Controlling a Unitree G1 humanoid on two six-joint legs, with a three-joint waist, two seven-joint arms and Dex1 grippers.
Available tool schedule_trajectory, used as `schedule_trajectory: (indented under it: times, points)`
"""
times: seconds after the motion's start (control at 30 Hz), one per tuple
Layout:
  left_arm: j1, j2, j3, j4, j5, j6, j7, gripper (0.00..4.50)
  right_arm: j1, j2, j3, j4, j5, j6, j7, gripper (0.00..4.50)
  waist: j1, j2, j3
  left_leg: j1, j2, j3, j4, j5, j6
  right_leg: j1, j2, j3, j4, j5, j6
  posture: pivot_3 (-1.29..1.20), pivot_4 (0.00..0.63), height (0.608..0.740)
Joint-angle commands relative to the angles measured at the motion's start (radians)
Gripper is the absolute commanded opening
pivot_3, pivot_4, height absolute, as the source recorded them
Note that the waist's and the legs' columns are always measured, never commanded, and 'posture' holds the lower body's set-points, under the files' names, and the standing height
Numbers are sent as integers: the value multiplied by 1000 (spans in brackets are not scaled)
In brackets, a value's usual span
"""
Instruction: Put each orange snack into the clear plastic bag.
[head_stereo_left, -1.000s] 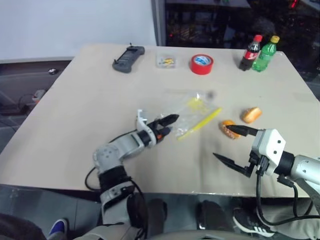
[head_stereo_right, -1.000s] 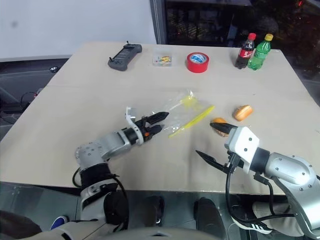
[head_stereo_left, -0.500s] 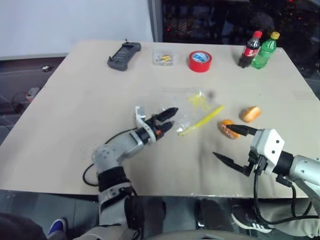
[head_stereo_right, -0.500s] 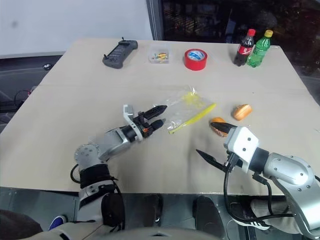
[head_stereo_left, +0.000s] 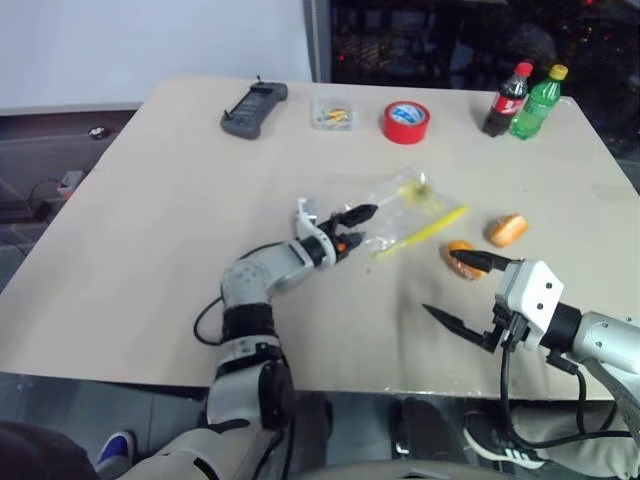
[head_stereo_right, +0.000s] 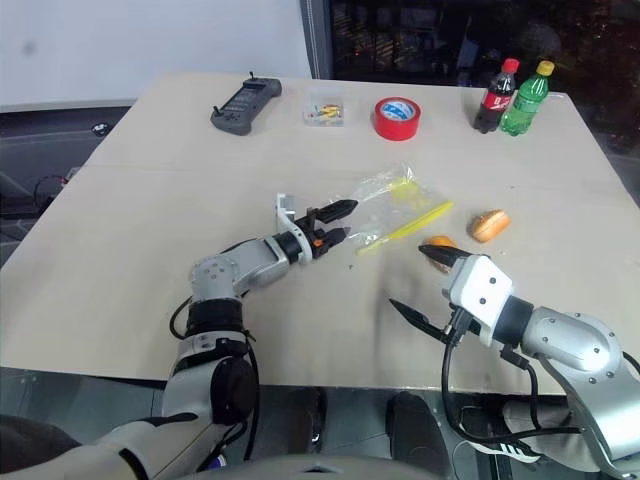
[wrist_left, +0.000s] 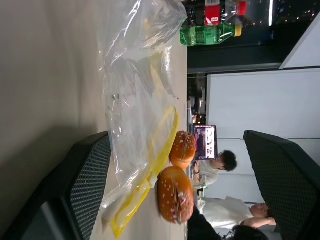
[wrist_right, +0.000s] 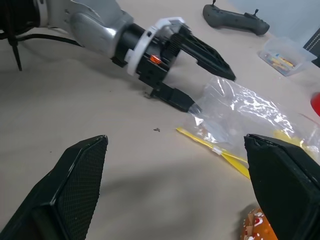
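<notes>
My left claw (head_stereo_left: 353, 228) is spread wide, its tips at the near edge of the bag (head_stereo_left: 405, 212) — one finger over the film, one low beside it, nothing pinched. The bag lies flat on the counter (head_stereo_left: 180, 200); thin, crinkly, slippery stuff, I judge, best taken by the stiffer yellow strip. My right claw (head_stereo_left: 462, 292) hangs released, empty. Just beyond it sit the two snacks (head_stereo_left: 459, 257) (head_stereo_left: 504, 229) — light, soft, shiny-topped, so grip across the middle, gently.

orange snacks (head_stereo_left: 505, 229), clear plastic bag (head_stereo_left: 405, 203) with yellow strip, red tape roll (head_stereo_left: 405, 122)
</notes>
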Motion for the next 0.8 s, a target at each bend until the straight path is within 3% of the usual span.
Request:
schedule_trajectory:
  times: [0.03, 0.07, 0.17, 0.47, 0.8]
  points:
    - [40, 31, -124, -92, 80, -12, -120, 4432, 11, 13, -15, -33, 1, -19, -14, 4500, -1, 0, 0, 0, 0, 0, 0, 0, 0, 0, 0, 0, 0, 0, 0, 0, 150, 740]
    - [51, 31, -115, -104, 70, -10, -130, 4432, 12, 15, -15, -34, 0, -18, -16, 4500, -1, 0, 0, 0, 0, 0, 0, 0, 0, 0, 0, 0, 0, 0, 0, 0, 150, 740]
    - [55, 17, -63, -68, 42, 1, -118, 3608, 9, 17, -14, -28, -3, -19, -17, 4500, -1, 0, 1, -1, 0, 0, 0, 0, 0, -1, 0, 1, 0, 1, -1, 0, 150, 740]
    - [-42, -36, 71, 84, 27, -33, 4, 207, -3, 25, -7, -15, -20, -28, -21, 4500, 1, 0, 1, -1, 0, 0, 0, 0, 0, -2, 0, 1, 0, -1, 2, 0, 150, 740]
    - [-50, -7, 122, 46, -29, 49, 52, 97, -17, 46, 12, -18, -43, -26, -38, 4500, -5, 0, 1, -1, 0, 1, 0, 0, 0, -1, 0, 1, 1, 0, 3, 0, 150, 740]
